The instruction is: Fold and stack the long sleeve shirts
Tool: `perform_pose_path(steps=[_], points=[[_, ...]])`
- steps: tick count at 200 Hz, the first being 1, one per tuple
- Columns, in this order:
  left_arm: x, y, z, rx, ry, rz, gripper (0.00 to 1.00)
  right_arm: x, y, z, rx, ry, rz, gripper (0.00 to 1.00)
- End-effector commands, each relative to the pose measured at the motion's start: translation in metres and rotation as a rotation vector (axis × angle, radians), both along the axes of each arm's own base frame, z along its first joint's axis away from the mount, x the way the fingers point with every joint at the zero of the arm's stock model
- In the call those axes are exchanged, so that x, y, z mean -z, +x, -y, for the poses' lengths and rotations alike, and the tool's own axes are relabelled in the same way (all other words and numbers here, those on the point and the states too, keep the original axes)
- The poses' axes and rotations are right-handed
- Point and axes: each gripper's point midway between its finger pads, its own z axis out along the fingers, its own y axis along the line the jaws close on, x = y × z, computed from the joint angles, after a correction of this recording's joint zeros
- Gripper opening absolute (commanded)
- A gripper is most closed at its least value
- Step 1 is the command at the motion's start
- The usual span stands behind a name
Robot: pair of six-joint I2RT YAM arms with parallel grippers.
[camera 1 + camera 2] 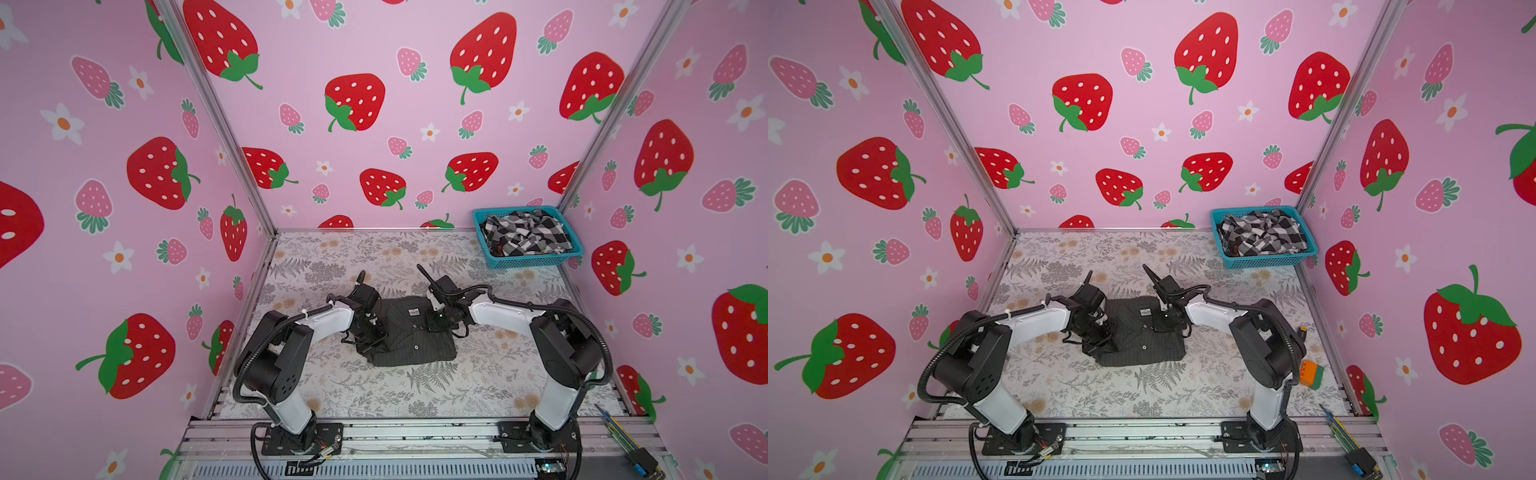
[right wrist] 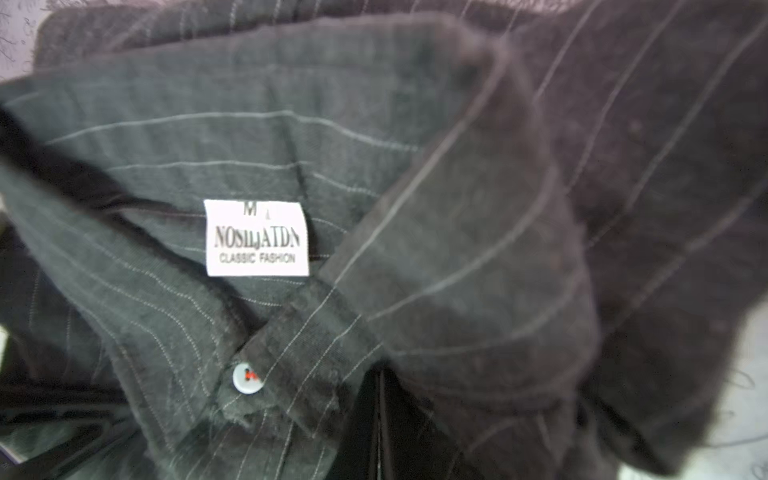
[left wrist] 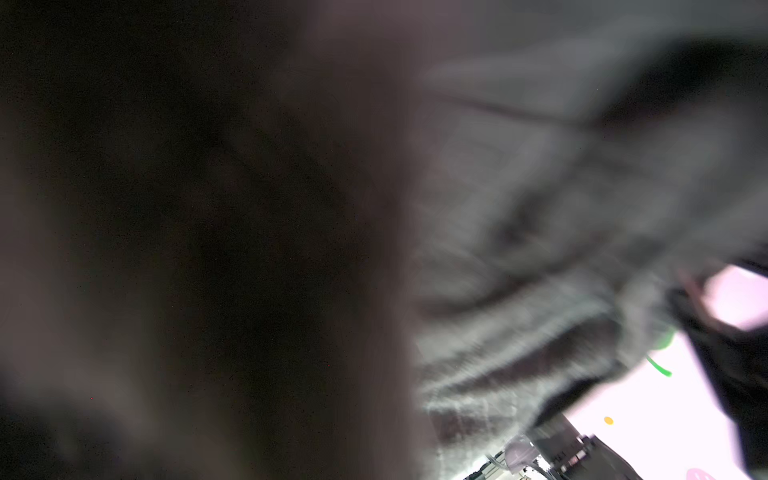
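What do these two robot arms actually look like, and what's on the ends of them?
Two matching arms: the left arm and right arm each have smooth white tubular segments between chunky black rounded joints. A ribbed black cable loops along each. Black base plates bolt them to a silver rail. The left gripper and right gripper are all black.

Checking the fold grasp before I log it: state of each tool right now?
Left tool: closed on the grey shirt, at its left edge.
Right tool: closed at the shirt's collar; whether it pinches cloth cannot be told.
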Motion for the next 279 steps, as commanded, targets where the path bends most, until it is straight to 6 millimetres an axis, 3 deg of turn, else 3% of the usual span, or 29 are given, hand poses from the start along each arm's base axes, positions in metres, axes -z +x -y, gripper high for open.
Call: perform_pose_path(steps=[1, 20, 41, 62, 77, 92, 108, 122, 143, 175, 221, 241, 279], points=[[0.011, 0.004, -0.006, -0.021, 0.021, -0.006, 0.00, 0.009, 0.001, 0.004, -0.004, -0.042, 0.007, 0.07], [-0.008, 0.015, 0.003, -0.007, -0.021, 0.025, 0.00, -0.013, 0.007, -0.002, -0.010, -0.013, 0.040, 0.07], [-0.059, 0.033, 0.007, 0.026, -0.036, 0.135, 0.32, -0.058, 0.016, -0.009, -0.013, 0.045, 0.113, 0.10], [-0.115, 0.048, -0.007, 0.051, 0.009, 0.263, 0.53, -0.106, 0.017, -0.008, -0.009, 0.100, 0.188, 0.18], [-0.139, 0.050, -0.028, 0.033, 0.055, 0.304, 0.73, -0.125, 0.011, 0.002, 0.003, 0.101, 0.214, 0.26], [-0.147, 0.042, -0.050, -0.001, 0.086, 0.309, 0.85, -0.125, 0.000, 0.014, 0.013, 0.093, 0.203, 0.39], [-0.139, 0.030, -0.063, -0.030, 0.089, 0.279, 0.89, -0.114, -0.016, 0.024, 0.015, 0.096, 0.173, 0.47], [-0.122, 0.016, -0.066, -0.046, 0.071, 0.220, 0.87, -0.101, -0.030, 0.029, 0.015, 0.120, 0.138, 0.50], [-0.099, 0.000, -0.055, -0.088, -0.020, 0.156, 0.84, -0.079, -0.048, 0.032, 0.015, 0.141, 0.072, 0.50], [-0.061, -0.009, -0.045, -0.138, -0.080, 0.072, 0.91, -0.046, -0.059, 0.043, 0.039, 0.091, 0.024, 0.50], [-0.027, -0.012, -0.045, -0.146, -0.048, 0.016, 0.94, 0.008, -0.070, 0.068, 0.092, -0.050, -0.065, 0.30], [-0.014, -0.018, -0.042, -0.143, -0.038, -0.006, 0.89, 0.016, -0.073, 0.067, 0.106, -0.053, -0.092, 0.23], [0.004, -0.016, -0.040, -0.155, -0.025, -0.029, 0.60, 0.027, -0.072, 0.067, 0.120, -0.070, -0.125, 0.18]])
